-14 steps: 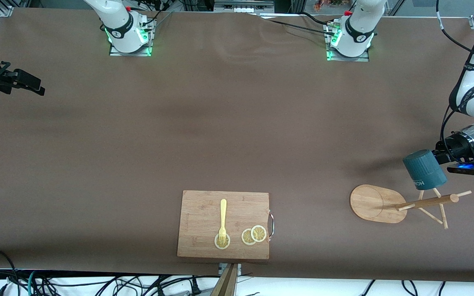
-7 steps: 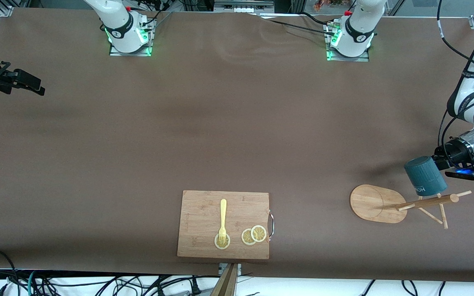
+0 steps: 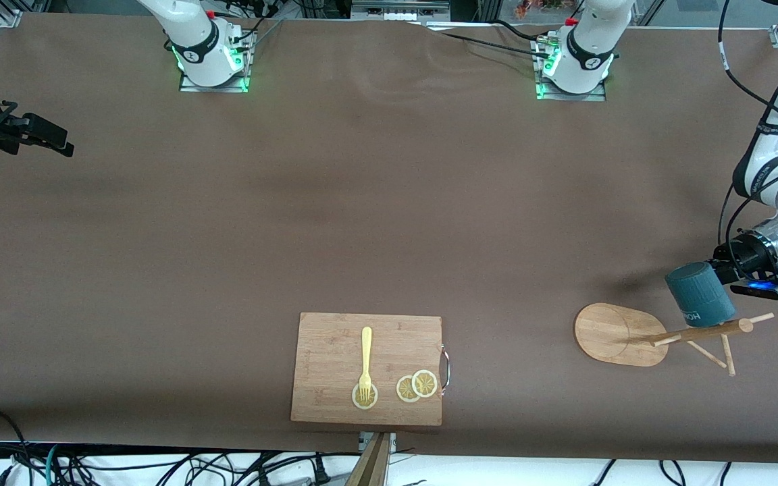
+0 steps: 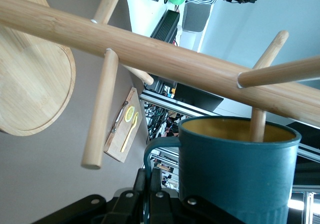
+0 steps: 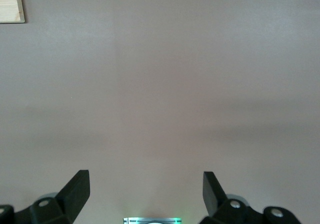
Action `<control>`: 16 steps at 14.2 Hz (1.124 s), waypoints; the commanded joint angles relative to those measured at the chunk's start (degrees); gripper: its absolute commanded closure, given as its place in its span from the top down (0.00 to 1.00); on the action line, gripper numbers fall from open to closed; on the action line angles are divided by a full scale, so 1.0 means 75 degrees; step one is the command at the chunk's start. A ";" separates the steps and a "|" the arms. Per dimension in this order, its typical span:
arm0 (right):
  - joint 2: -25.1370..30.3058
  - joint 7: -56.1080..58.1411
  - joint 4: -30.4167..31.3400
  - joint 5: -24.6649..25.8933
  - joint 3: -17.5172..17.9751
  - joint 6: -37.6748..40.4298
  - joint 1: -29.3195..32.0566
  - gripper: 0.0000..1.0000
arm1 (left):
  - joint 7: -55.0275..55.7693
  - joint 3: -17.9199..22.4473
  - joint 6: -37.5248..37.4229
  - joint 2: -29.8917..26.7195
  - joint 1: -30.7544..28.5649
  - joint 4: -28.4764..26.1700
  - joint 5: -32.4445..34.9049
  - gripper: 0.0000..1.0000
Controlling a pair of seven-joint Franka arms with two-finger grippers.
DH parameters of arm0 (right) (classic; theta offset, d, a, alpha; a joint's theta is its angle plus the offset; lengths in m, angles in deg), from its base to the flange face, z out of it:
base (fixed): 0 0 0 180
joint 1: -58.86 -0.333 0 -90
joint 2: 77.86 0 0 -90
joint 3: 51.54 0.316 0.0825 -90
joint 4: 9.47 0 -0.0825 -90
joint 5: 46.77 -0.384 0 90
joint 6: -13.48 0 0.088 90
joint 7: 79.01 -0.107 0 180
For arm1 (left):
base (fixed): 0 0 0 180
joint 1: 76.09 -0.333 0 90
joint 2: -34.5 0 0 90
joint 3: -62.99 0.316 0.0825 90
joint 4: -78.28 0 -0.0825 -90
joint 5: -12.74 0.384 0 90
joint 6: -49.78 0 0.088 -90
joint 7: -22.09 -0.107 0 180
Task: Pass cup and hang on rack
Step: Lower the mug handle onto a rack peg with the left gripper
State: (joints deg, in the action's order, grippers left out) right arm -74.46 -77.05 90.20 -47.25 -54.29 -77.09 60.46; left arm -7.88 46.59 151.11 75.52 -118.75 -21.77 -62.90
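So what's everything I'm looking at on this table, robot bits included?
cup: one, dark teal with white lettering and a yellowish inside, held in the air at the rack's pegs.
rack: one, light wood, oval base with a pole and thin pegs, toward the left arm's end of the table.
cutting board: one, light wood with a metal handle, near the front camera.
fork: one, yellow, on the cutting board.
lemon slices: three, yellow, on the cutting board; the fork's tines rest on one.
table: one, brown.
left claw: one, black, shut on the cup's handle.
right claw: one, black, open, waiting over bare table.
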 commanded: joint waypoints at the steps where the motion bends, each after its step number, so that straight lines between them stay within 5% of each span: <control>1: 0.0026 -0.0075 -0.0082 -0.0123 0.0051 0.0077 0.0044 1.00 | 0.0105 0.0030 -0.0069 0.0167 0.0015 0.0226 0.0078 0.00; 8: 0.0026 -0.0075 -0.0082 -0.0123 0.0051 0.0077 0.0044 1.00 | 0.0023 0.0101 -0.0080 0.0436 0.0003 0.0495 0.0090 0.02; 9: 0.0026 -0.0075 -0.0082 -0.0123 0.0051 0.0077 0.0044 1.00 | 0.0011 0.0113 -0.0080 0.0460 0.0015 0.0542 0.0090 0.37; 12: 0.0026 -0.0075 -0.0082 -0.0123 0.0051 0.0077 0.0044 1.00 | -0.0244 0.0113 -0.0092 0.0624 0.0003 0.0542 0.0102 0.78; 13: 0.0026 -0.0075 -0.0082 -0.0123 0.0051 0.0077 0.0044 1.00 | -0.0316 0.0113 -0.0092 0.0636 0.0015 0.0542 0.0102 1.00; 16: 0.0014 -0.0075 -0.0082 -0.0123 0.0051 0.0077 0.0044 1.00 | -0.0305 0.0136 -0.0092 0.0648 0.0015 0.0554 0.0288 1.00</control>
State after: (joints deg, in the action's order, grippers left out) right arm -74.46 -77.05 90.20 -47.25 -54.29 -77.09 60.46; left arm -9.45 47.42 150.88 79.61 -118.79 -19.32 -62.32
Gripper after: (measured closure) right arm 0.000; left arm 0.326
